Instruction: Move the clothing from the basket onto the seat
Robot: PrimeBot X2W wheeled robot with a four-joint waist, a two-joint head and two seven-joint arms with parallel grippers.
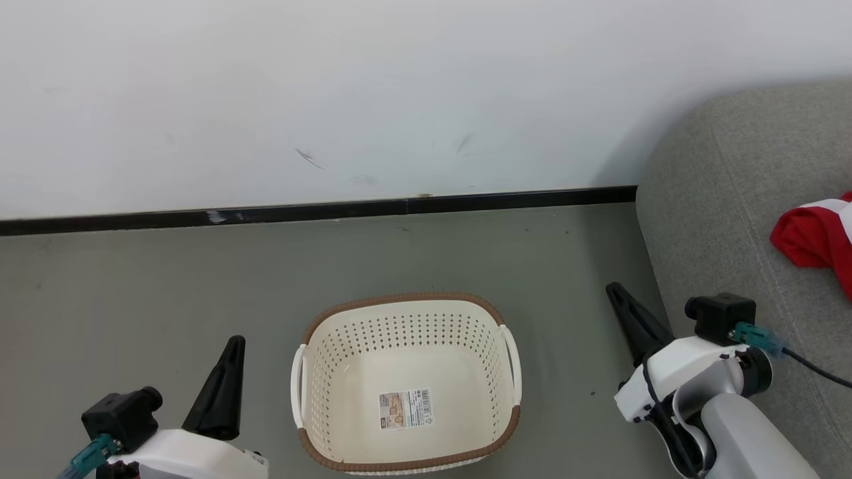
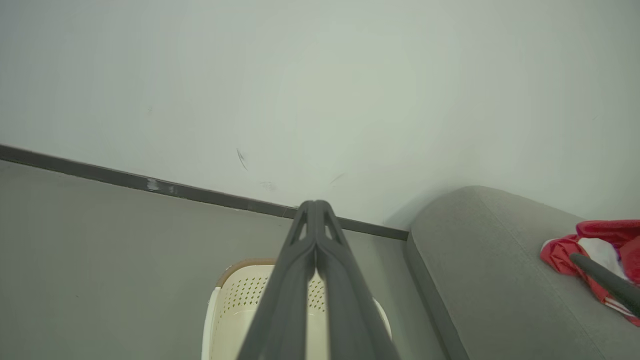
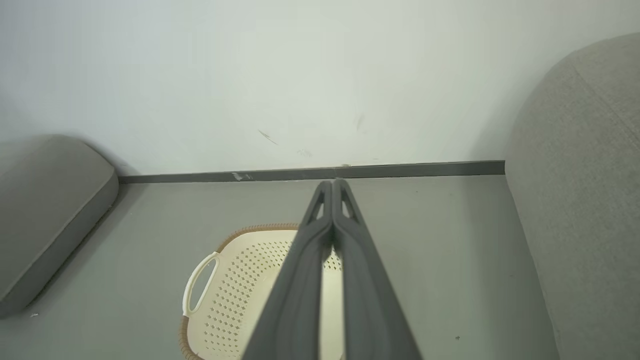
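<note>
Cream basket on the floor at bottom middle, red clothing on the grey seat at far right, left tool and right tool clenched tight, low at either side

left end effector lower left, closed, empty, pointing up, right end effector lower right, closed, empty, angled up-left

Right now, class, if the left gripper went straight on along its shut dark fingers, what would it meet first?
Probably the black skirting strip at the foot of the white wall; the left gripper seems to miss the cream perforated plastic basket, though depth is unclear.
</note>
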